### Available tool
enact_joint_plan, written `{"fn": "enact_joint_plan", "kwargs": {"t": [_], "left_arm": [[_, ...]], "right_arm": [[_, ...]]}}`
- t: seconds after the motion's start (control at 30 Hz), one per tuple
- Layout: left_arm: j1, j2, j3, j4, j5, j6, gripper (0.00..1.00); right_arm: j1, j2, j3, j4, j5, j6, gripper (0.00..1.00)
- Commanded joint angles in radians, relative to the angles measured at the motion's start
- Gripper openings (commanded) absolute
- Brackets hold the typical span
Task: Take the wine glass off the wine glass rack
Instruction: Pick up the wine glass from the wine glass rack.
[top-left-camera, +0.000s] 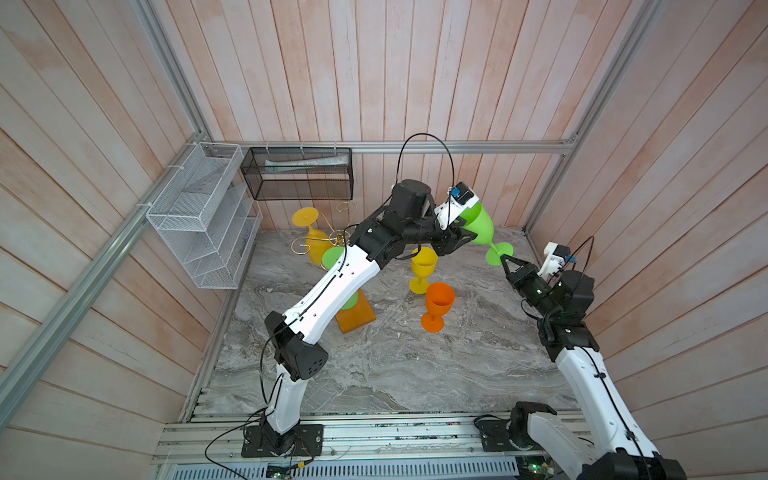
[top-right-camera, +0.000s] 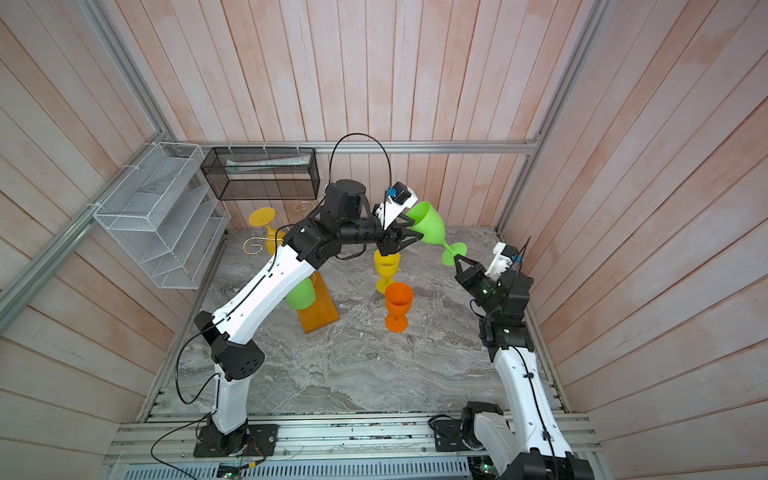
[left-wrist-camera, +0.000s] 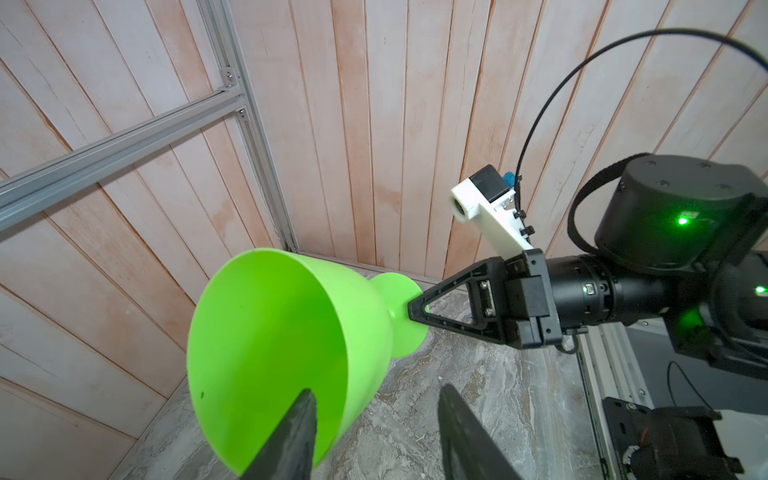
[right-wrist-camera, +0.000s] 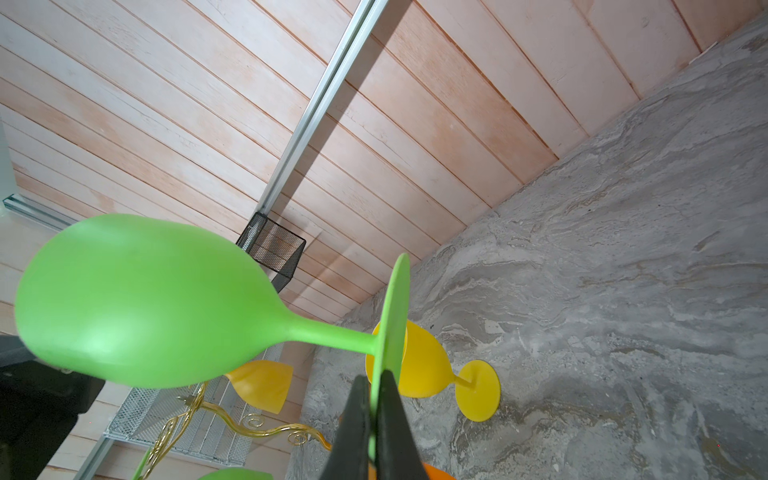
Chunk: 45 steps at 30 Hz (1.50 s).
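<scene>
Right hand (right-wrist-camera: 375, 379), up close, pinches the foot's edge of the green wine glass (top-left-camera: 480, 226), held aloft well clear of the wine glass rack (top-left-camera: 359, 318). Left hand (left-wrist-camera: 376, 390) sits spread astride the rim. Looks light, stiff, slick (plastic, likely): stem's the safer hold.

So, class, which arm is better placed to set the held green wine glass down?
Right, likely: right pincer shut on the foot of the green wine glass; left pincer open astride its rim.

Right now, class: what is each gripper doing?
Left gripper: open, jaws astride the bowl rim of the green wine glass.
Right gripper: shut on that glass's foot.
</scene>
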Motion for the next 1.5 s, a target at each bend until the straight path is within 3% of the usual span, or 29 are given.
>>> {"fn": "enact_joint_plan", "kwargs": {"t": [0.0,0.43,0.73,0.9,1.17,1.47], "left_arm": [[0.004,0.018,0.026,0.003,0.025,-0.016,0.45],[0.004,0.024,0.026,-0.009,0.072,-0.026,0.29],[0.003,0.015,0.024,-0.014,0.081,-0.039,0.01],[0.004,-0.003,0.018,-0.006,0.079,-0.05,0.0],[0.004,-0.054,-0.02,0.012,0.06,-0.064,0.0],[-0.001,-0.13,-0.068,0.044,0.038,-0.08,0.0]], "right_arm": [[-0.005,-0.016,0.013,0.039,0.005,-0.019,0.0],[0.022,-0.025,0.028,0.069,0.007,-0.072,0.0],[0.032,-0.039,0.038,0.063,0.032,-0.102,0.0],[0.036,-0.047,0.053,0.041,0.063,-0.118,0.0],[0.035,-0.061,0.057,-0.037,0.144,-0.136,0.4],[0.034,-0.047,0.073,-0.173,0.272,-0.155,0.53]]}}
